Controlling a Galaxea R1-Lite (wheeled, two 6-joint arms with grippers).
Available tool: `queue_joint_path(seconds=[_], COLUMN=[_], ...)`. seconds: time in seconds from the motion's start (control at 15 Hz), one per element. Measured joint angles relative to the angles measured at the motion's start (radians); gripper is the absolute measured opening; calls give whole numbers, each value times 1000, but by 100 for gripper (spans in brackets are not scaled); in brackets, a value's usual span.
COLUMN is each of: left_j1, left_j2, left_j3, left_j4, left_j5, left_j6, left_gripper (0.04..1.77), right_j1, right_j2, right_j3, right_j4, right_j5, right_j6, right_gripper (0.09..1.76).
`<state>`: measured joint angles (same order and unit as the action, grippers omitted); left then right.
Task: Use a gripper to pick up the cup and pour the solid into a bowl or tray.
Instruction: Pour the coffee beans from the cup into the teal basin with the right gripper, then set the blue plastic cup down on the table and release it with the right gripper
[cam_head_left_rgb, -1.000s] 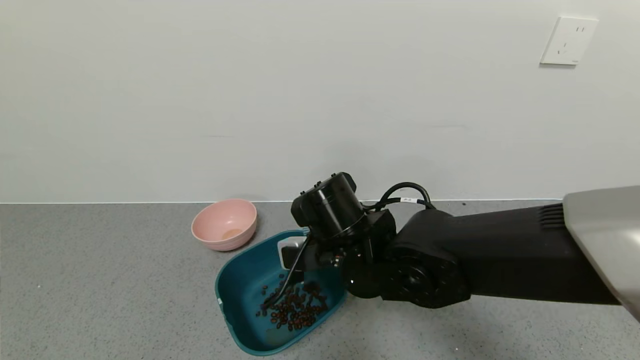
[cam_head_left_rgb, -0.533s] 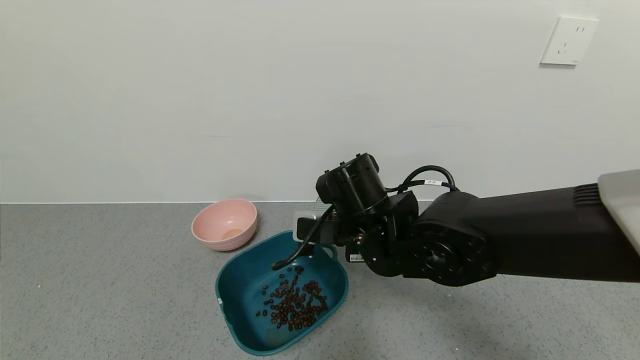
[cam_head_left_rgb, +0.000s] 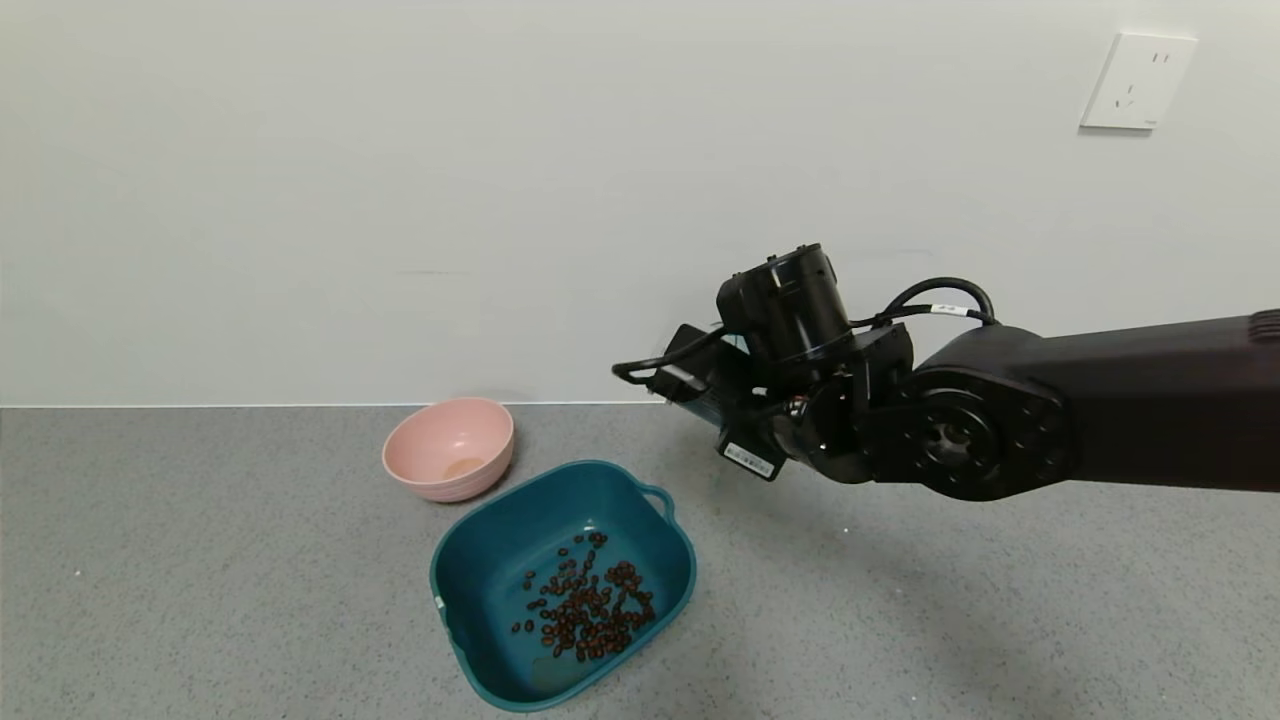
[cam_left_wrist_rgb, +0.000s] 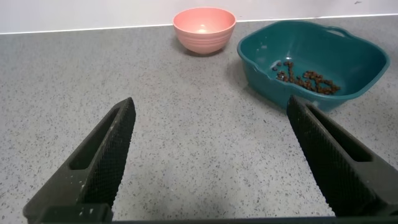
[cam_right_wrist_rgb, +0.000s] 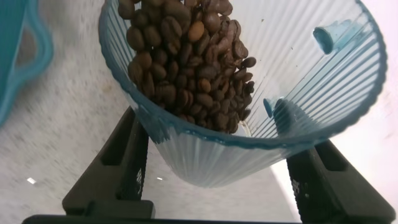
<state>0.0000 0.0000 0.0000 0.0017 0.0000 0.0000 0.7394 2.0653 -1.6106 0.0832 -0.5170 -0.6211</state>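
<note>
My right gripper is shut on the ribbed translucent blue cup, one finger on each side of it. The cup holds a heap of dark brown beans against its wall. In the head view the right gripper hangs in the air above and to the right of the teal tub, and the wrist hides the cup. More brown beans lie on the tub floor. The tub's rim and loop handle show at the edge of the right wrist view. My left gripper is open and empty, well above the grey table.
A round pink bowl stands behind the tub near the wall; it also shows in the left wrist view, beside the tub. The table is grey and speckled. A white wall socket is at the upper right.
My right arm has risen and swung right, from low over the tub to well above and beside it. The beans in the tub are now uncovered.
</note>
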Motion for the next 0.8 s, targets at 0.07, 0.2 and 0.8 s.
queue_joint_path(seconds=[0.07, 0.2, 0.8], left_j1=[0, 0, 0], left_j2=[0, 0, 0], left_j3=[0, 0, 0], left_j4=[0, 0, 0], left_j5=[0, 0, 0], left_j6=[0, 0, 0], left_gripper=[175, 175, 175], right_j1=[-11, -37, -71], right_j2=[-6, -14, -23], right_j3=[-1, 2, 72], right_j4=[1, 0, -16], right_j5=[13, 33, 107], right_j6=[68, 169, 614], right_gripper=[132, 132, 132])
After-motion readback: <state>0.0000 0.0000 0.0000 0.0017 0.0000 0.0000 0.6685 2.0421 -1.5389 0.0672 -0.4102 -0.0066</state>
